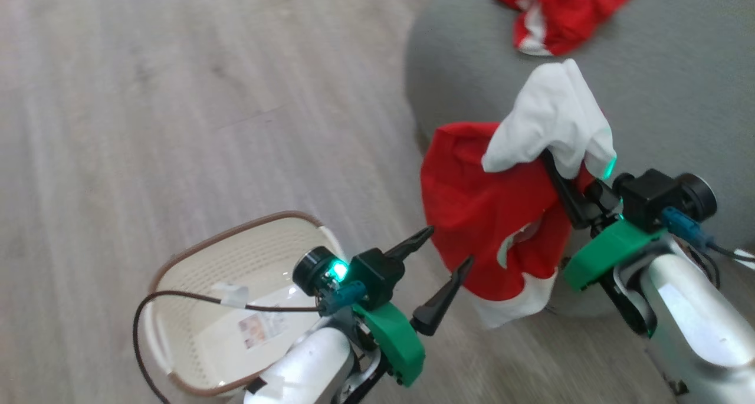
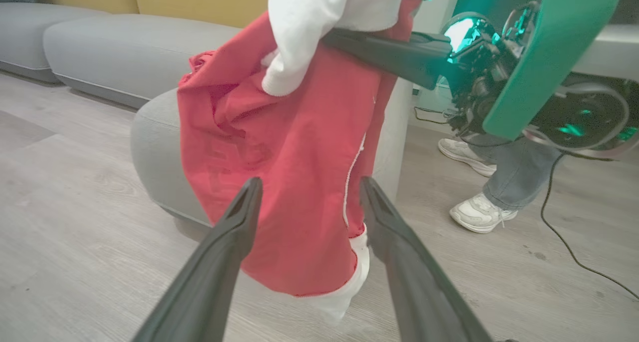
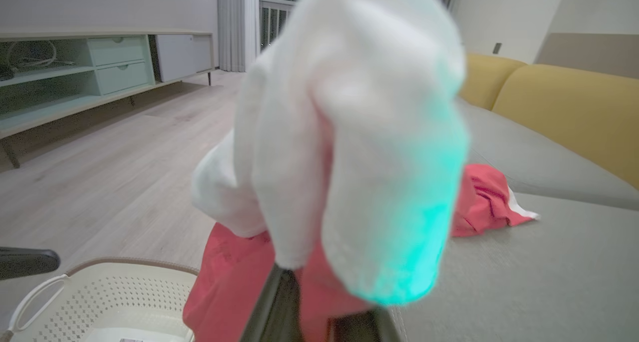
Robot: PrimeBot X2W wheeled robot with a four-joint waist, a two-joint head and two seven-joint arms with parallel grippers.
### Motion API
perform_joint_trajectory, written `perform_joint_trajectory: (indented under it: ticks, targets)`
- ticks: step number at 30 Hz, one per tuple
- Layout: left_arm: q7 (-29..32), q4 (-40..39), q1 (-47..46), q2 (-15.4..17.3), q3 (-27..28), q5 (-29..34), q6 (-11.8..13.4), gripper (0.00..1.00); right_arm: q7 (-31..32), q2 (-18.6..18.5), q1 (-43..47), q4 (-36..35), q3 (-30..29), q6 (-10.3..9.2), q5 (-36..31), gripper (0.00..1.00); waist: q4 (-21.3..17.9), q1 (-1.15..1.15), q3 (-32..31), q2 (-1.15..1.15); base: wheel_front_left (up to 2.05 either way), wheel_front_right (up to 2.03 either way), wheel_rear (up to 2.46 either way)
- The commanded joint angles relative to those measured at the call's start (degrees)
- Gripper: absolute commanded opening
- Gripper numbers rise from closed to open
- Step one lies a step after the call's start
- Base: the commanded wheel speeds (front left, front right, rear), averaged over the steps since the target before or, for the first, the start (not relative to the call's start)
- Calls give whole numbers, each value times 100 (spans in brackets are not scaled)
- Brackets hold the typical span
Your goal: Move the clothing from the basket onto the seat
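At one o'clock, on the large grey-green upholstered seat (image 1: 678,68), one bright red soft garment with white trim (image 1: 554,15) is already lying.

You are nearing the end, by my reading: the small cream perforated plastic basket (image 1: 248,256) at seven o'clock is showing its bare floor and label sticker (image 1: 262,327). A second red-and-white garment (image 1: 483,215) is dangling beside the seat's edge. Your right claw (image 1: 551,162) is pinching it, fingers pressed together. Your left claw (image 1: 450,246) is standing spread wide just beside the cloth, gripping nothing.
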Motion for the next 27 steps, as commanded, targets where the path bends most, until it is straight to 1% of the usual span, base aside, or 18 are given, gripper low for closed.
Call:
perform_joint_trajectory:
  ticks: [1, 7, 11, 15, 18, 22, 25, 26, 27]
  targets:
    - [-61, -171, -284, -31, 99, -76, 45, 100, -22, -86, 11, -213, -18, -2, -55, 0, -385, 0, 43, 0, 0, 0, 0]
    - [-72, -157, -362, -32, -76, -219, 145, 100, -22, -124, 78, -262, -157, -2, -32, 0, -600, 0, 63, 0, 0, 0, 0]
    - [-75, -163, -427, -33, -182, -288, 196, 100, -22, -103, 68, -263, -274, -2, 38, 0, -606, 0, 120, 0, 0, 0, 0]
    - [-77, -198, -590, -33, -230, -287, 263, 100, -22, -15, -209, -207, -503, -2, 139, 0, -549, 0, 377, 0, 0, 0, 0]
    - [-77, -129, -731, -30, -255, -209, 259, 100, -22, 123, -705, -32, -693, -2, 135, 0, -484, 0, 646, 0, 0, 0, 0]
    - [-77, -39, -934, -13, -265, -126, 237, 100, -22, 223, -1642, 426, -1047, -2, 180, 0, -255, 0, 1137, 0, 0, 0, 0]
    - [-32, -16, -1097, 50, -282, -56, 213, 100, -22, 97, -2515, 925, -1493, -2, 151, 0, -32, 0, 1592, 0, 0, 0, 0]
    - [-32, -16, -1097, 50, -282, -56, 213, 100, -22, 97, -2515, 925, -1493, -2, 151, 0, -32, 0, 1592, 0, 0, 0, 0]
    - [-1, -33, -1155, 86, -279, -36, 208, 100, -21, 30, -2842, 1111, -1663, -2, 152, 0, 50, 0, 1771, 0, 0, 0, 0]
